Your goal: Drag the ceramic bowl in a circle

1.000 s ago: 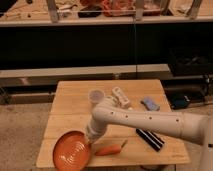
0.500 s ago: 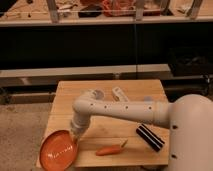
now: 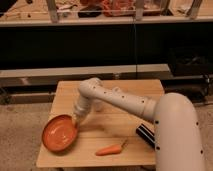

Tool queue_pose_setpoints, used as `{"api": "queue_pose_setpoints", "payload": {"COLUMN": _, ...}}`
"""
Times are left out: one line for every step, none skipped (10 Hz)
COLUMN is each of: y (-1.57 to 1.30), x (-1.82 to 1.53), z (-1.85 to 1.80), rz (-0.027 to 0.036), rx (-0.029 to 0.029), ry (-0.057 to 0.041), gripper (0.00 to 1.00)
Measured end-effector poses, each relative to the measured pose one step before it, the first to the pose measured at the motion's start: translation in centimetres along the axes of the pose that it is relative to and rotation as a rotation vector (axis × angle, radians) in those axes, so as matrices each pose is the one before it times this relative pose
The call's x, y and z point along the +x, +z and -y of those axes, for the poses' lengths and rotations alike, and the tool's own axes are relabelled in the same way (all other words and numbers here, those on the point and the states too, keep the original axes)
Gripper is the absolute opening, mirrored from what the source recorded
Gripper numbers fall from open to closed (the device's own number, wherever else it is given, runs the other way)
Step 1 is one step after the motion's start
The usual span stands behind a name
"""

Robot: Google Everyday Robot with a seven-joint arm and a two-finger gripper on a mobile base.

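The ceramic bowl (image 3: 59, 133) is a wide, shallow orange-red bowl. It sits at the front left of the wooden table (image 3: 107, 155) and hangs slightly over the left edge. My white arm reaches across the table from the right. My gripper (image 3: 77, 120) is at the bowl's right rim, pointing down.
An orange carrot (image 3: 110, 149) lies near the table's front edge. A black object (image 3: 145, 134) lies to the right, partly behind my arm. A dark shelf unit with clutter on top stands behind the table. The floor is grey carpet.
The bowl has moved left and away from the front edge, toward the table's left edge. My arm has swung left with it.
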Motion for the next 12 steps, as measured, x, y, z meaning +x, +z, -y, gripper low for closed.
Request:
{"api": "queue_pose_setpoints", "payload": {"y": -0.964, "x": 0.258, "z": -1.832, "rz": -0.0146, "rx": 0.01865, "ry": 0.04891, "gripper": 0.0}}
{"api": "queue_pose_setpoints", "payload": {"y": -0.695, "x": -0.128, "z": -1.131, "rz": -0.01316, "rx": 0.00782, "ry": 0.02739, "gripper": 0.0}}
{"api": "queue_pose_setpoints", "payload": {"y": -0.641, "x": -0.354, "z": -1.06, "rz": -0.01315, "rx": 0.00535, "ry": 0.02666, "gripper": 0.0}}
{"api": "queue_pose_setpoints", "payload": {"y": -0.947, "x": -0.769, "z": -1.56, "rz": -0.01919, "rx": 0.00222, "ry": 0.03696, "gripper": 0.0}}
{"api": "queue_pose_setpoints", "payload": {"y": -0.674, "x": -0.757, "z": -1.232, "rz": -0.01447, "rx": -0.001, "ry": 0.02778, "gripper": 0.0}}
{"api": "queue_pose_setpoints", "payload": {"y": -0.621, "x": -0.917, "z": -1.279, "rz": -0.01433, "rx": -0.00311, "ry": 0.0273, "gripper": 0.0}}
{"api": "queue_pose_setpoints", "payload": {"y": -0.46, "x": -1.092, "z": -0.971, "rz": -0.01185, "rx": -0.00692, "ry": 0.01921, "gripper": 0.0}}
{"api": "queue_pose_setpoints", "payload": {"y": -0.246, "x": -1.315, "z": -0.57, "rz": -0.01064, "rx": -0.01305, "ry": 0.01, "gripper": 0.0}}
{"api": "queue_pose_setpoints", "payload": {"y": 0.06, "x": -1.643, "z": -0.117, "rz": -0.00359, "rx": -0.02206, "ry": -0.00075, "gripper": 0.0}}
{"api": "queue_pose_setpoints", "payload": {"y": 0.105, "x": -1.028, "z": 0.123, "rz": 0.0004, "rx": -0.01284, "ry": -0.0081, "gripper": 0.0}}
{"api": "queue_pose_setpoints", "payload": {"y": 0.154, "x": -1.894, "z": 0.262, "rz": 0.00136, "rx": -0.01919, "ry": -0.01853, "gripper": 0.0}}
{"api": "queue_pose_setpoints", "payload": {"y": 0.073, "x": -1.061, "z": 0.088, "rz": 0.00301, "rx": -0.00942, "ry": -0.01134, "gripper": 0.0}}
